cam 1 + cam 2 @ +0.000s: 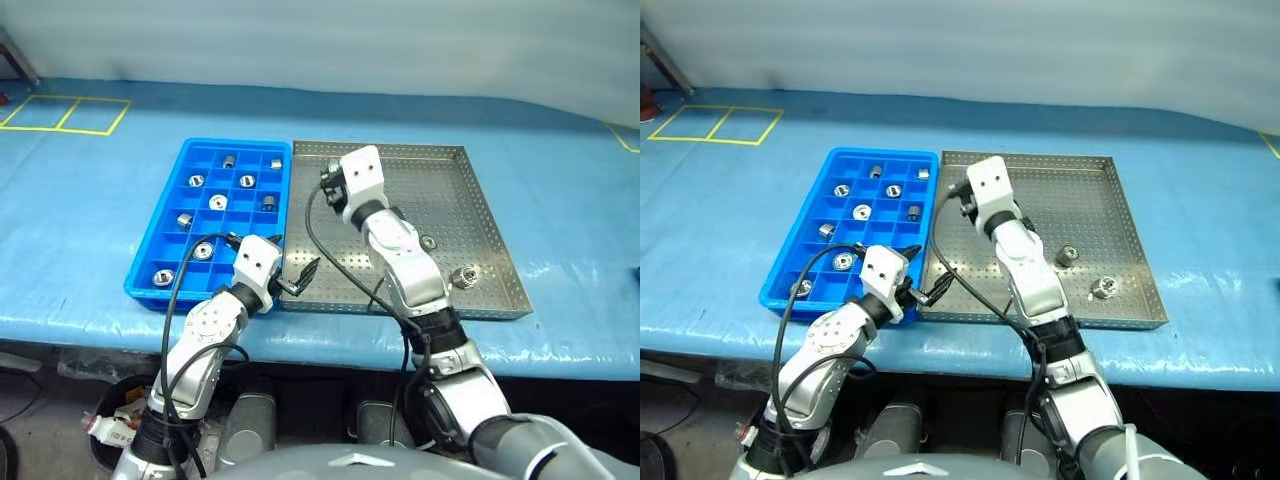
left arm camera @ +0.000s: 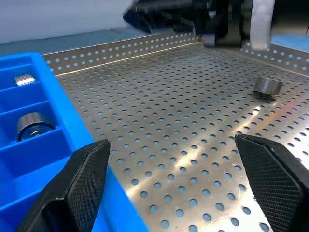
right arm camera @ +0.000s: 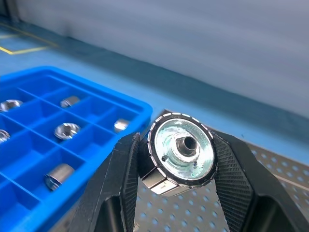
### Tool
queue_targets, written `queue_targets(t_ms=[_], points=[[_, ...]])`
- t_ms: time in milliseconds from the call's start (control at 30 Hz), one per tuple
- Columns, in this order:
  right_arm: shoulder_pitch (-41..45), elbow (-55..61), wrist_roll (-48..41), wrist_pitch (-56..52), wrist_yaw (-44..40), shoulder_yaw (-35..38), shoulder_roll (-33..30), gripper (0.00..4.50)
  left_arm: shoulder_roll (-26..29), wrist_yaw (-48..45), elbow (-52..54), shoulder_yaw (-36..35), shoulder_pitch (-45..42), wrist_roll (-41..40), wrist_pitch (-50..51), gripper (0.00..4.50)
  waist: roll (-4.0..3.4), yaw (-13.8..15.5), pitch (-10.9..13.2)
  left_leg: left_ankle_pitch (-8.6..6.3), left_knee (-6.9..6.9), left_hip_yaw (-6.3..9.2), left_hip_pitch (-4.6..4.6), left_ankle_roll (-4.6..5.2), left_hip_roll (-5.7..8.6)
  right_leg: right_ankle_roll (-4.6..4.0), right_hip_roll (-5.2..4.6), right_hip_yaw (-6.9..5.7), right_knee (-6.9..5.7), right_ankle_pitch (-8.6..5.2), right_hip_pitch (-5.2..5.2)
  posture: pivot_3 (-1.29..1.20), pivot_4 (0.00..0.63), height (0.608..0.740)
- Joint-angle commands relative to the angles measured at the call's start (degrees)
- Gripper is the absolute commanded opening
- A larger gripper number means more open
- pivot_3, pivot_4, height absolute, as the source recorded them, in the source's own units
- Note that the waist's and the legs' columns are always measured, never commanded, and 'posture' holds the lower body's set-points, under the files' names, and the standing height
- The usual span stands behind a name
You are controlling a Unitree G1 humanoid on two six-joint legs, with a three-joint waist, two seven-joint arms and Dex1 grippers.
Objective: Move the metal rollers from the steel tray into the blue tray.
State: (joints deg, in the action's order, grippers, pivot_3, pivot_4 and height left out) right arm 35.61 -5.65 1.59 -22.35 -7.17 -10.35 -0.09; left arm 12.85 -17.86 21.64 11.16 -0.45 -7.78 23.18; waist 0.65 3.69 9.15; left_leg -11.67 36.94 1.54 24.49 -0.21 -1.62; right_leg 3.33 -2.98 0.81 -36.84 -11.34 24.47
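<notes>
Blue-covered table [image 1: 90, 200], yellow tape squares; no legible writing, perhaps. My right gripper [image 3: 181, 159] clamps a roller [image 3: 182, 153]; left gripper [image 2: 178, 183] jaws apart.

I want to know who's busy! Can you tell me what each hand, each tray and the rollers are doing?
Right hand: shut on one metal roller.
Left hand: open, empty.
Blue tray: holds several rollers in compartments.
Steel tray: two rollers left.
</notes>
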Motion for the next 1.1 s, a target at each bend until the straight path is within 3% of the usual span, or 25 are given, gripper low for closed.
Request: queue_targets(t_ms=[33, 367, 600, 933, 1100], points=[[3.5, -4.7, -1.3, 1.9, -4.4, -2.0, 2.0, 1.87, -0.4, 2.4, 3.8, -2.9, 1.9, 0.4, -0.3, 4.50, 0.00, 0.7, 0.0, 0.00, -0.02, 0.01, 0.00, 0.00, 0.00, -0.02, 0.00, -0.01, 0.00, -0.01, 0.01, 0.41, 0.150, 0.740], [10.1, -19.9, -1.6, 8.1, -10.2, -4.0, 8.7, 1.87, -2.3, 7.9, 8.9, -9.6, 8.0, -0.2, -0.1, 4.50, -0.02, 5.6, 0.0, 0.01, -0.19, 0.12, 0.03, -0.04, -0.03, -0.16, 0.06, -0.12, 0.01, -0.10, 0.10, 0.56, 0.150, 0.740], [10.7, -25.6, -1.9, 9.1, -10.4, -3.3, 9.3, 1.87, -2.9, 9.5, 11.6, -11.4, 10.9, 0.0, 0.4, 4.50, -0.01, 11.9, 0.0, 0.08, -0.48, 0.12, 0.14, -0.25, -0.04, -0.24, 0.06, -0.18, 0.08, -0.15, 0.29, 0.61, 0.150, 0.740], [5.2, -18.2, -2.6, 2.4, -10.1, -1.1, 5.6, 1.87, -2.8, 8.1, 11.0, -9.8, 10.0, -0.8, 1.2, 4.50, 0.02, 20.5, 0.0, 0.20, -0.99, -0.03, 0.58, -0.90, -0.19, -0.26, 0.17, -0.20, 0.09, -0.19, 1.02, 0.55, 0.150, 0.740], [1.9, -9.9, -4.1, -3.1, -9.6, 1.0, 3.9, 1.87, -2.6, 6.8, 10.0, -8.8, 8.7, -0.9, 1.8, 4.50, 0.02, 22.7, 0.0, 0.16, -0.95, -0.06, 0.65, -1.05, -0.28, -0.31, 0.23, -0.24, 0.11, -0.22, 1.07, 0.51, 0.150, 0.740]])
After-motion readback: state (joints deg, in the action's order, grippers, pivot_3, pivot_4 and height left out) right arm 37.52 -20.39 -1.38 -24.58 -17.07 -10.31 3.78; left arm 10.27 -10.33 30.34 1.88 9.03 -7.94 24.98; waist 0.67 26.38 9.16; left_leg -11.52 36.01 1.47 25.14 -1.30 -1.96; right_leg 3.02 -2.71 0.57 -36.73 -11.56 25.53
